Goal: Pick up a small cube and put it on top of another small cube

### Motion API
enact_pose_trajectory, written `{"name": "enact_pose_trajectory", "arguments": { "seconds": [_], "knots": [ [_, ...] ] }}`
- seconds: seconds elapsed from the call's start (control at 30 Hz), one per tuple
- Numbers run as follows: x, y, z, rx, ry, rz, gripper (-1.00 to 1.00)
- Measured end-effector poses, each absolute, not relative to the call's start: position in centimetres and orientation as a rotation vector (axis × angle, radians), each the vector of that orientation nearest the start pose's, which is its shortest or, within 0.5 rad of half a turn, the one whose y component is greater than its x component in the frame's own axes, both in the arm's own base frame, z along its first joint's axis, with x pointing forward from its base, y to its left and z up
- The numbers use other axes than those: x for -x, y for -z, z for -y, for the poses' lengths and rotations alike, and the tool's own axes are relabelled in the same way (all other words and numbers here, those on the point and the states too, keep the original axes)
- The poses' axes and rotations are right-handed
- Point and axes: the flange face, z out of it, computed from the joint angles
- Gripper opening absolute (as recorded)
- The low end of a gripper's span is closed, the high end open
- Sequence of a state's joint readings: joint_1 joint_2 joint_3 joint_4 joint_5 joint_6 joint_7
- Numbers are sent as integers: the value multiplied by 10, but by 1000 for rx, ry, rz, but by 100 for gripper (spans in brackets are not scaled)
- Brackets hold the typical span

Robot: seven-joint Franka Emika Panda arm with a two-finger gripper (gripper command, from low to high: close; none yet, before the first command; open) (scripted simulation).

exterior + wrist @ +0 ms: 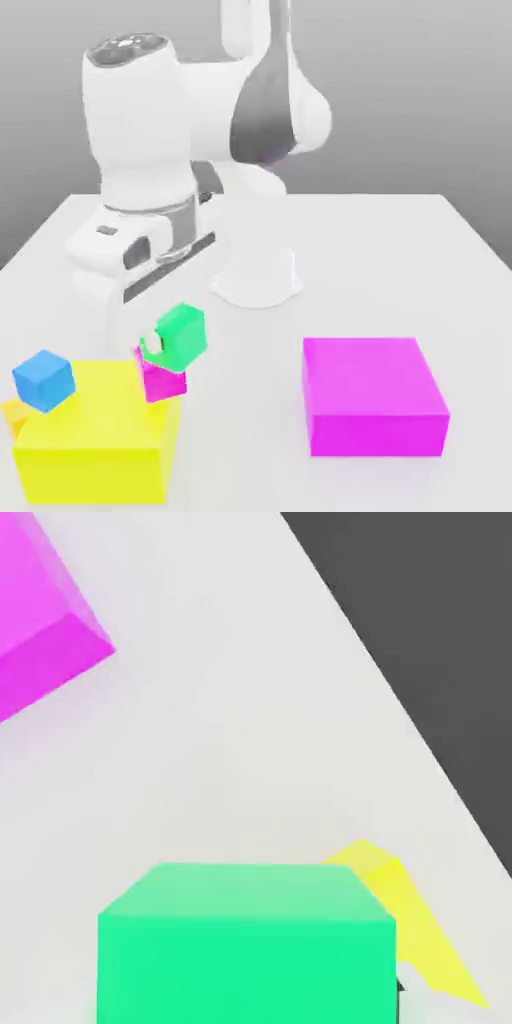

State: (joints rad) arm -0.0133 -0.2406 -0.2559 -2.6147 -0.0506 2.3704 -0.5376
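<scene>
On table (pixel 400 240): two magenta; in gripper: one green cube (pixel 181 335).

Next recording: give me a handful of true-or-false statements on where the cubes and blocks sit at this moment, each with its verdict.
1. The end effector is shut on the small green cube. True.
2. The green cube rests flat on the table. False: it is held tilted, above the small magenta cube.
3. The small blue cube sits on the big yellow block. True.
4. The big magenta block is stacked on the yellow block. False: it lies apart on the table, toward the exterior view's right.
</scene>
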Motion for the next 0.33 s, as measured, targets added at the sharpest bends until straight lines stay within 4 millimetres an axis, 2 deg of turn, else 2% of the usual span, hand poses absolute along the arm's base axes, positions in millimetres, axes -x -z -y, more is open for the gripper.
{"name": "enact_pose_trajectory", "arguments": {
  "seconds": [0.03,0.07,0.2,0.23,0.33],
  "knots": [
    [-395,-337,113,3082,0,523,-100],
    [-390,-333,116,3085,-1,543,-100],
    [-387,-289,118,3088,-2,562,-100],
    [-386,-281,118,3089,-2,562,100],
    [-386,-281,118,3089,-2,562,100]
  ]
}}
